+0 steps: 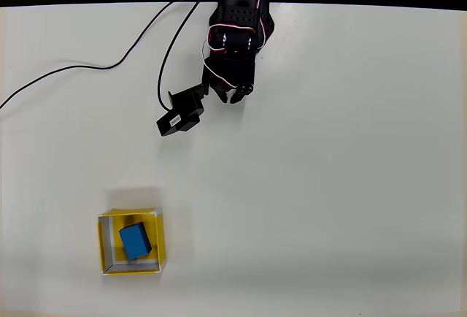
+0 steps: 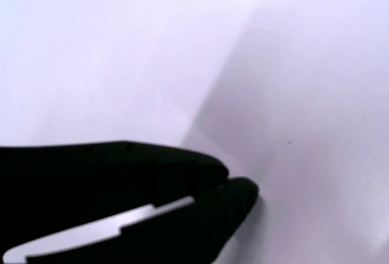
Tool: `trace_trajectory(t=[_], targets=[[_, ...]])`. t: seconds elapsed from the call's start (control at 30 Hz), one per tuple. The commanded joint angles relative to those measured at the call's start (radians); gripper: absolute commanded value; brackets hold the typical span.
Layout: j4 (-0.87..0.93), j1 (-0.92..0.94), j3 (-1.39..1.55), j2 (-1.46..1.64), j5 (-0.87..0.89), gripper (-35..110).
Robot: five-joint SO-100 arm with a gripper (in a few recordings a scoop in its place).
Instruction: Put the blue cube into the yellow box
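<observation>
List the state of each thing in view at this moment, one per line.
Blue cube: inside the box, resting on its floor, turned slightly askew.
Yellow box: upright on the table, holding the cube.
Gripper: shut, empty, far from the box.
Cables: lying loose on the table.

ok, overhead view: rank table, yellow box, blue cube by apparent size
1. table, largest by far.
2. yellow box, roughly twice the cube's width.
3. blue cube, smallest, sitting inside the box.
No ties; all three lie at about the same depth.
</observation>
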Motion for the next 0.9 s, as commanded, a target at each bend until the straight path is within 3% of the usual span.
trace_trajectory(t=[0.0, 0.87], targets=[[0.017, 0.025, 0.029, 0.028, -0.002, 1], [0.017, -0.021, 0.029, 0.026, -0.002, 1]])
